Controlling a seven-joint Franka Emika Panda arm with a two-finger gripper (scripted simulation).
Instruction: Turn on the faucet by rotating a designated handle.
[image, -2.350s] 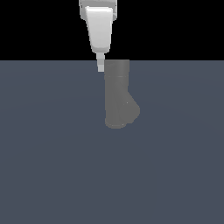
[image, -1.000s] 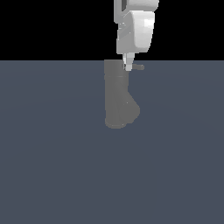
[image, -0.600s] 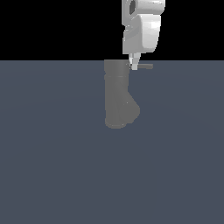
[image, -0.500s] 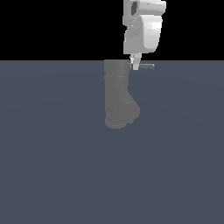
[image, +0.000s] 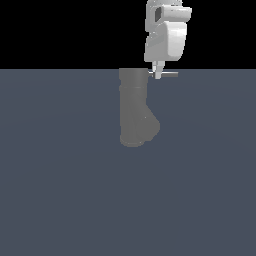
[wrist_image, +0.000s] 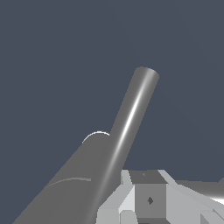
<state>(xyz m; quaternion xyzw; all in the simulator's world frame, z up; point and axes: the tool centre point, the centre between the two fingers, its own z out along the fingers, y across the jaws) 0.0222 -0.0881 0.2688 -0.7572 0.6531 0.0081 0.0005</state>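
**Hand poised at the handle, faucet upright below**

Slate-blue surface (image: 60, 190) fills the lower part of the exterior view under a flat black backdrop, and right at that boundary we find the action. Down comes the white hand (image: 158, 75), hanging straight from above, its wrist housing stacked vertically over it and the narrow tip pointing down. That tip sits on the handle (image: 169, 74), the thin light-grey rod sticking out sideways toward the exterior view's right from the top end of the faucet (image: 134, 107). Only one tapered finger (image: 158, 70) reads clearly from this side, so whether the hand is spread or clamped on the rod I cannot tell.

Switch to the wrist view: the hand's (wrist_image: 148, 201) pale blocky body sits close in frame, and part of the faucet (wrist_image: 131, 122) runs away from it as a long shiny cylinder with a bright highlight down its length, beside the dark rounded faucet (wrist_image: 74, 183) body.

Outward from there, the faucet stands upright, dark grey with stepped rings, and its bulging spout stub (image: 150, 127) angles out low toward the exterior view's right.
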